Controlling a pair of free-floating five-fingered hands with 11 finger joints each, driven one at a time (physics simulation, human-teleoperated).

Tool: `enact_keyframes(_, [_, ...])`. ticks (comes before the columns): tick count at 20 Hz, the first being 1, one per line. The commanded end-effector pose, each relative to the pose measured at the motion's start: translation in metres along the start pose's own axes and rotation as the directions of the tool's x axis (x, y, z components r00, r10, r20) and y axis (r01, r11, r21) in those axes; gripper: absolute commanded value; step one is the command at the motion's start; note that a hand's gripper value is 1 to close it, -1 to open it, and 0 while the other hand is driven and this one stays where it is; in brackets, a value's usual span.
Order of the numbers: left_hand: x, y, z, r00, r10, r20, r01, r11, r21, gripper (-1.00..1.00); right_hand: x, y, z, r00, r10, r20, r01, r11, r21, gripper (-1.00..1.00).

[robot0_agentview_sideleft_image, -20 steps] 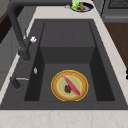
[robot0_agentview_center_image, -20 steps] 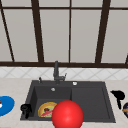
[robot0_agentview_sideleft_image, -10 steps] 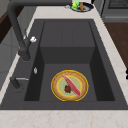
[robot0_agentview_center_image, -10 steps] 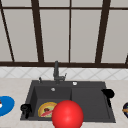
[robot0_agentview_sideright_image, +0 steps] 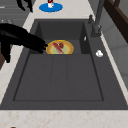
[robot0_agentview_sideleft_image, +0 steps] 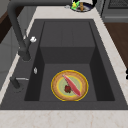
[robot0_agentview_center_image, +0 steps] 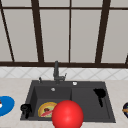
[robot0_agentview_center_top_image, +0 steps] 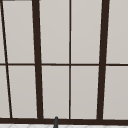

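Note:
A yellow-rimmed plate [robot0_agentview_center_image: 46,109] [robot0_agentview_sideleft_image: 69,85] [robot0_agentview_sideright_image: 60,47] with a red strip and a dark red bit of food lies in the sink's deep left basin. My right hand [robot0_agentview_center_image: 100,93] [robot0_agentview_sideright_image: 20,40] hovers over the sink's shallow right half, open, its straight fingers pointing toward the plate and holding nothing. My left hand [robot0_agentview_center_image: 25,109] [robot0_agentview_sideright_image: 25,3] hangs at the sink's front left corner with relaxed fingers drooping, empty. A big red ball [robot0_agentview_center_image: 67,115] fills the bottom middle of the front view, covering part of the plate and the sink's front edge.
The dark sink [robot0_agentview_center_image: 82,105] has a black faucet [robot0_agentview_center_image: 56,72] [robot0_agentview_sideleft_image: 15,25] [robot0_agentview_sideright_image: 97,17] at its back rim. A blue plate [robot0_agentview_center_image: 5,105] [robot0_agentview_sideright_image: 50,7] sits on the left counter. A dark plate with food [robot0_agentview_center_image: 126,109] [robot0_agentview_sideleft_image: 81,6] sits on the right counter. A window stands behind.
My right hand has moved left from the right counter to over the sink's right half. The left hand, plate and red ball have not moved.

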Motion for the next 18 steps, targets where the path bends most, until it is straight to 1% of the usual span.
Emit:
enact_keyframes(1, [0.0,0.0,0.0,1.0,0.0,0.0,0.0,1.0,0.0,0.0,0.019,-0.001,-0.002,0.998,0.057,0.035,-0.057,0.998,0.003,-1.0])
enact_keyframes(5, [0.0,0.0,0.0,1.0,0.0,0.0,0.0,1.0,0.0,0.0,0.037,-0.001,0.003,0.994,0.079,0.075,-0.079,0.997,0.003,-1.0])
enact_keyframes(7, [0.0,0.0,0.0,1.0,0.0,0.0,0.0,1.0,0.0,0.0,0.046,0.0,0.006,0.992,0.087,0.091,-0.087,0.996,-0.011,-1.0])
enact_keyframes(9, [0.0,0.0,0.0,1.0,0.0,0.0,0.0,1.0,0.0,0.0,0.056,0.0,0.007,0.992,0.09,0.09,-0.087,0.996,-0.031,-1.0])
enact_keyframes(10, [0.0,0.0,0.0,1.0,0.0,0.0,0.0,1.0,0.0,0.0,0.044,-0.002,0.008,0.998,0.034,0.057,-0.033,0.999,-0.033,-1.0])
enact_keyframes(11, [0.0,0.0,0.0,1.0,0.0,0.0,0.0,1.0,0.0,0.0,0.05,-0.001,0.004,0.996,0.021,0.087,-0.022,1.0,0.015,-1.0])
enact_keyframes(12, [0.0,0.0,0.0,1.0,0.0,0.0,0.0,1.0,0.0,0.0,0.049,-0.001,0.006,0.996,0.007,0.085,-0.006,1.0,-0.003,-1.0])
enact_keyframes(13, [0.0,0.0,0.0,1.0,0.0,0.0,0.0,1.0,0.0,0.0,0.054,-0.001,0.005,0.995,0.015,0.101,-0.015,1.0,-0.003,-1.0])
enact_keyframes(14, [0.0,0.0,0.0,1.0,0.0,0.0,0.0,1.0,0.0,0.0,0.055,-0.001,0.006,0.994,0.009,0.105,-0.009,1.0,-0.003,-1.0])
enact_keyframes(15, [0.0,0.0,0.0,1.0,0.0,0.0,0.0,1.0,0.0,0.0,0.054,-0.001,0.006,0.994,0.011,0.113,-0.01,1.0,-0.012,-1.0])
enact_keyframes(18, [0.0,0.0,0.0,1.0,0.0,0.0,0.0,1.0,0.0,0.0,0.072,-0.003,0.006,0.988,0.079,0.131,-0.073,0.996,-0.053,-1.0])
